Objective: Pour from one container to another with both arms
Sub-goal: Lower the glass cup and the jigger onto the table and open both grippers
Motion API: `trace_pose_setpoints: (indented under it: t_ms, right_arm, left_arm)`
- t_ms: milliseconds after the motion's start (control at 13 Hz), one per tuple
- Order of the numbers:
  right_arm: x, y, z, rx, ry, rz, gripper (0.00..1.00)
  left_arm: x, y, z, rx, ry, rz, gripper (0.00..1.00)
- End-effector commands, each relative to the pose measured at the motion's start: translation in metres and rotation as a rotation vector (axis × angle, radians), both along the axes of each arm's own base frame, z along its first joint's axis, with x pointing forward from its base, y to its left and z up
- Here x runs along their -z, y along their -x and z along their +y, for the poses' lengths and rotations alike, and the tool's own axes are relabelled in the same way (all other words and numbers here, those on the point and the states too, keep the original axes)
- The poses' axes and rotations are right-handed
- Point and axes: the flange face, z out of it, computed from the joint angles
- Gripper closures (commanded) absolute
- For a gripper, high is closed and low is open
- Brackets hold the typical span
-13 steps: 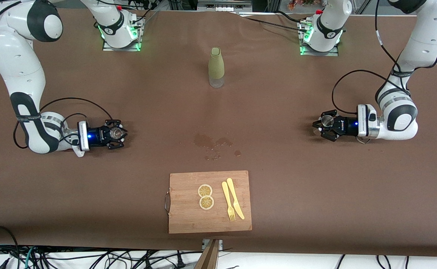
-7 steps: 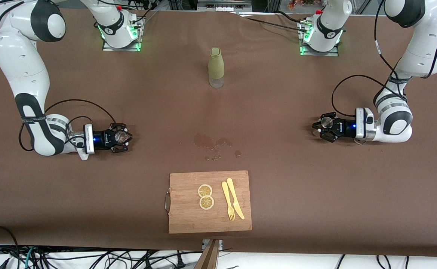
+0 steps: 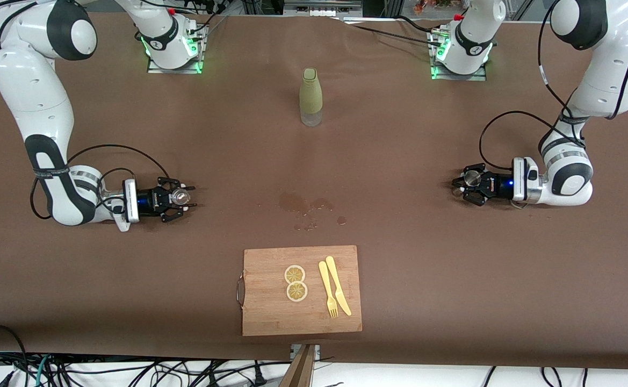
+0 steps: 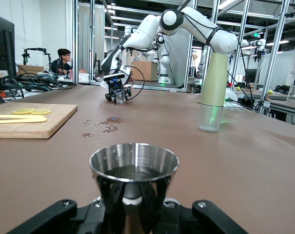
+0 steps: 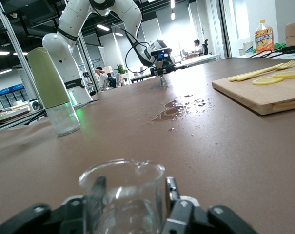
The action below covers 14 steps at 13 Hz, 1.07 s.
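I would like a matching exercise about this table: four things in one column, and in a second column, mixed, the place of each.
Things:
1. metal cup
2. glass beaker
3. bottle
4. lemon slices

Places:
A. on the cutting board
B. at the left gripper
C. standing on the table between the two arm bases
D. at the right gripper

Pairs: 1-B, 2-D, 3-C, 4-A
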Motion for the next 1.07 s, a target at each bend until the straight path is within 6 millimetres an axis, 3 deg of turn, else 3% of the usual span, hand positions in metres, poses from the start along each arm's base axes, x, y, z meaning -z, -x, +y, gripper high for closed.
trace_pose_setpoints:
  t_ms: [0, 77, 230, 307, 383, 767, 920, 997]
  right_arm:
    - [-0.019, -0.003, -0.030, -0.029, 0.074, 0.005, 0.00]
    - [-0.025, -0.003, -0.042, -0.029, 0.099, 0.002, 0.00]
    - [-0.035, 0.002, -0.072, -0.038, 0.152, 0.011, 0.00]
    - [-0.042, 0.004, -0.091, -0.038, 0.189, 0.009, 0.00]
    - [-0.054, 0.003, -0.102, -0.040, 0.224, 0.013, 0.00]
    - [-0.152, -0.023, -0.143, -0.054, 0.484, 0.128, 0.00]
    - [-0.198, -0.036, -0.148, -0.051, 0.570, 0.187, 0.00]
    - [-0.224, -0.042, -0.150, -0.048, 0.629, 0.215, 0.00]
  left_arm:
    - [0.000, -0.006, 0.007, 0.033, 0.002, -0.024, 0.98]
    - [0.000, -0.006, 0.008, 0.033, 0.002, -0.026, 0.91]
    - [0.000, -0.007, 0.008, 0.032, 0.000, -0.027, 0.36]
    - [-0.001, -0.007, 0.009, 0.033, 0.001, -0.030, 0.00]
    - [0.000, -0.006, 0.012, 0.031, -0.003, -0.030, 0.00]
    - [-0.002, -0.003, 0.027, 0.027, -0.027, -0.030, 0.00]
    - [-0.011, 0.000, 0.055, 0.010, -0.077, -0.022, 0.00]
    - [-0.026, -0.001, 0.069, 0.006, -0.113, -0.020, 0.00]
